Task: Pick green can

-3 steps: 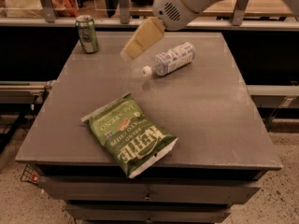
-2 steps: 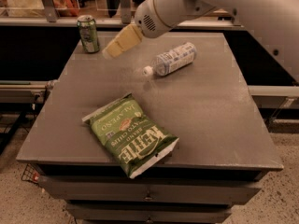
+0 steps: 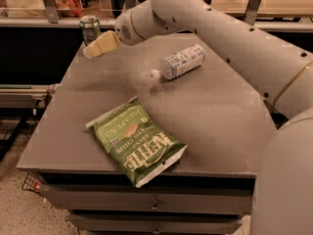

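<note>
The green can (image 3: 90, 29) stands upright at the far left corner of the grey table (image 3: 215, 116). It is green with pale markings and a silver top rim. My gripper (image 3: 91, 49) reaches in from the right on a long white arm. Its pale yellow fingers (image 3: 101, 44) point left and slightly down, just right of and in front of the can, about level with its top. The can stands free on the table.
A clear plastic bottle (image 3: 180, 61) with a white cap lies on its side at the table's back middle. A flat green chip bag (image 3: 137, 144) lies near the front edge. Shelving and a bag lie behind the table.
My arm has swung left across the table, from above the bottle toward the can. The gripper now sits right beside the can. Can, bottle and chip bag have not moved.
</note>
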